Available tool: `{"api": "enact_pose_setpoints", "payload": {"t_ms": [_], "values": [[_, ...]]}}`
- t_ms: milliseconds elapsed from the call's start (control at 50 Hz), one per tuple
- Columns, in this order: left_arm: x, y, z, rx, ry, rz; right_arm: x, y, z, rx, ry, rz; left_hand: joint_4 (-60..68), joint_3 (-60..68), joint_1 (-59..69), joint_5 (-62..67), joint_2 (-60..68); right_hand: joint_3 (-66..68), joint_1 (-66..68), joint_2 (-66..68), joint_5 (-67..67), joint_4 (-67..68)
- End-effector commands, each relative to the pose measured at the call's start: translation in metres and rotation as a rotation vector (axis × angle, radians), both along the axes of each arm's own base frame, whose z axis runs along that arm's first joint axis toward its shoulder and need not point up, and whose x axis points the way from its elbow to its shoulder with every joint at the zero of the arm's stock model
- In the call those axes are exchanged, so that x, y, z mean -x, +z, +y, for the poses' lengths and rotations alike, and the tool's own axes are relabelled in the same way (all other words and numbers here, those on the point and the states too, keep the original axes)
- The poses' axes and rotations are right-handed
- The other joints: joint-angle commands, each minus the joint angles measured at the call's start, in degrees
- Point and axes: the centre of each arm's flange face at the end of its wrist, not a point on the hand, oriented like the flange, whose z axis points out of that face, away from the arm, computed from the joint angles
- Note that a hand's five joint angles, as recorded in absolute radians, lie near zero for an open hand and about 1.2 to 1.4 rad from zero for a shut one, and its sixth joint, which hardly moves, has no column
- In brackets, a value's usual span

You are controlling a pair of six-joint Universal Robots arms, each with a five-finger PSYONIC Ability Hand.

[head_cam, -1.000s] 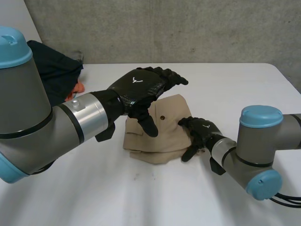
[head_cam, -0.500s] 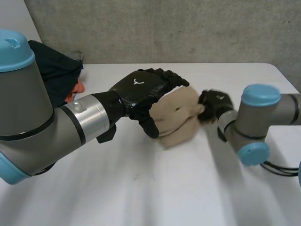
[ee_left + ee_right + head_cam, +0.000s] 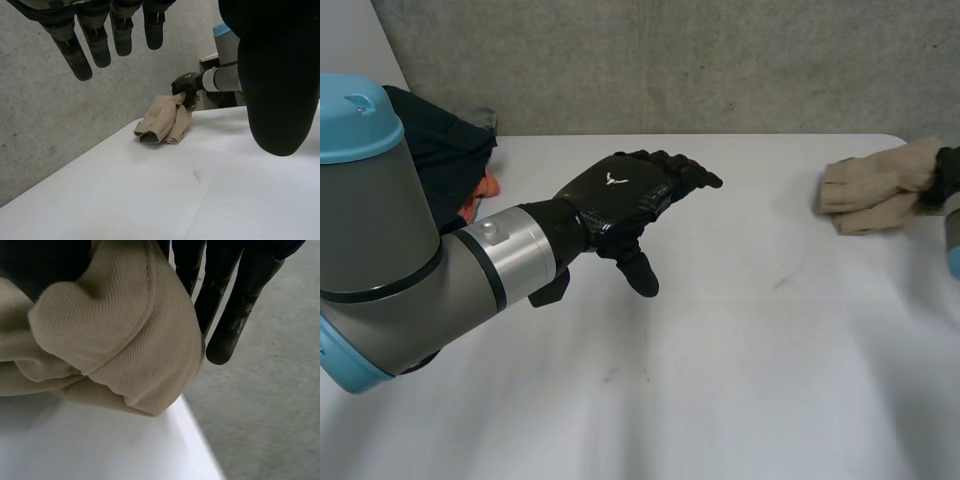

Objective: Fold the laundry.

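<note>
Right robot hand [image 3: 948,172], mostly cut off at the surface's [image 3: 740,380] right edge, is clamping the bunched beige cloth [image 3: 876,186]; left robot hand [image 3: 616,196] is hovering mid-surface, fingers [image 3: 75,55] spread, empty. Dark laundry [image 3: 440,150] is lying half hidden behind its arm [image 3: 420,270].

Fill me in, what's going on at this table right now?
The right hand has its fingers and thumb closed on a folded beige garment, which lies at the right edge of the white table. The left hand hovers over the middle of the table, open and holding nothing. A pile of dark laundry sits at the far left corner behind the left arm, untouched.
</note>
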Motion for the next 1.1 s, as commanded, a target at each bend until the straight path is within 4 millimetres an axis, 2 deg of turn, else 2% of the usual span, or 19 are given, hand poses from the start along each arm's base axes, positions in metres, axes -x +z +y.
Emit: {"api": "enact_pose_setpoints", "payload": {"t_ms": [20,40,60,160,340,420,540,700,760,820,880,900,960,980,1000,1020,1060,1080,1100], "values": [[0.0,-0.001,0.001,-0.004,-0.002,-0.001,0.032,0.007,-0.008,0.023,-0.024,0.061,0.25,-0.19,1.24,-0.83,0.15,16.36,22.96,11.78,15.94,10.09],[0.0,-0.001,0.001,-0.002,-0.002,-0.001,0.032,0.007,-0.008,0.023,-0.024,0.064,0.25,-0.19,1.24,-0.83,0.15,-8.14,-1.54,-12.71,-8.55,-14.41],[0.0,-0.001,0.001,-0.002,-0.002,-0.001,0.032,0.007,-0.008,0.021,-0.024,0.079,0.25,-0.19,1.24,-0.83,0.15,-52.04,-45.44,-56.61,-52.45,-58.31],[0.001,-0.005,-0.001,-0.011,-0.001,-0.007,0.035,0.004,-0.008,0.011,-0.046,0.177,0.25,-0.19,1.24,-0.83,0.15,-52.04,-45.44,-56.61,-52.45,-58.31],[0.0,-0.006,-0.001,-0.015,0.001,-0.008,0.051,0.008,-0.013,0.047,-0.104,0.268,0.25,-0.19,1.24,-0.83,0.15,-52.04,-45.44,-56.61,-52.45,-58.31],[0.0,-0.004,-0.001,-0.011,0.001,-0.005,0.054,0.003,-0.015,0.039,-0.118,0.361,0.25,-0.19,1.24,-0.83,0.15,-52.04,-45.44,-56.61,-52.45,-58.31],[0.001,-0.004,0.0,-0.011,-0.002,-0.005,0.054,-0.005,-0.014,0.013,-0.149,0.436,0.08,-0.36,1.07,-0.99,-0.02,-52.04,-45.44,-56.61,-52.45,-58.31],[0.001,-0.004,0.0,-0.019,-0.001,-0.001,0.058,-0.002,-0.016,0.029,-0.181,0.491,0.25,-0.19,1.24,-0.83,0.15,-52.04,-45.44,-56.61,-52.45,-58.31],[0.001,-0.005,-0.001,-0.022,0.001,-0.001,0.049,-0.01,-0.012,0.002,-0.129,0.5,0.25,-0.19,1.24,-0.83,0.15,-52.04,-45.44,-56.61,-52.45,-58.31],[0.0,-0.005,0.0,-0.024,0.003,-0.003,0.043,-0.009,-0.004,-0.035,-0.092,0.512,0.25,-0.19,1.24,-0.83,0.15,-52.04,-45.44,-56.61,-52.45,-58.31],[-0.002,-0.003,0.001,-0.022,0.007,-0.003,0.039,0.006,0.015,-0.093,-0.06,0.562,0.41,-0.02,1.4,-0.66,0.32,-52.04,-45.44,-56.61,-52.45,-58.31],[-0.002,-0.003,0.001,-0.021,0.01,-0.004,0.037,0.017,0.026,-0.101,-0.052,0.613,0.41,-0.02,1.4,-0.66,0.32,-52.04,-45.44,-56.61,-52.45,-58.31],[-0.005,0.003,0.001,-0.004,0.034,0.003,0.036,0.035,0.039,-0.091,-0.059,0.72,0.25,-0.19,1.24,-0.83,0.15,-52.04,-45.44,-56.61,-52.45,-58.31],[-0.009,0.009,-0.001,0.015,0.058,0.011,0.032,0.055,0.046,-0.054,-0.071,0.808,0.08,-0.36,1.07,-0.99,-0.02,-52.04,-45.44,-56.61,-52.45,-58.31],[-0.011,0.013,-0.003,0.025,0.072,0.016,0.031,0.06,0.047,-0.043,-0.077,0.829,0.08,-0.36,1.07,-1.0,-0.02,-52.04,-45.44,-56.61,-52.45,-58.31],[-0.015,0.017,-0.006,0.038,0.095,0.022,0.032,0.077,0.051,-0.007,-0.106,0.886,-0.09,-0.52,0.9,-1.16,-0.18,-52.04,-45.44,-56.61,-52.45,-58.31],[-0.023,0.025,-0.016,0.065,0.144,0.034,0.03,0.093,0.054,0.036,-0.123,0.912,-0.09,-0.53,0.9,-1.16,-0.19,-52.04,-45.44,-56.61,-52.45,-58.31],[-0.026,0.028,-0.02,0.075,0.164,0.038,0.028,0.108,0.057,0.081,-0.137,0.908,-0.09,-0.53,0.9,-1.16,-0.19,-52.04,-45.44,-56.61,-52.45,-58.31],[-0.034,0.035,-0.031,0.108,0.21,0.051,0.025,0.116,0.059,0.109,-0.143,0.902,0.08,-0.36,1.07,-1.0,-0.02,-52.04,-45.44,-56.61,-52.45,-58.31]]}}
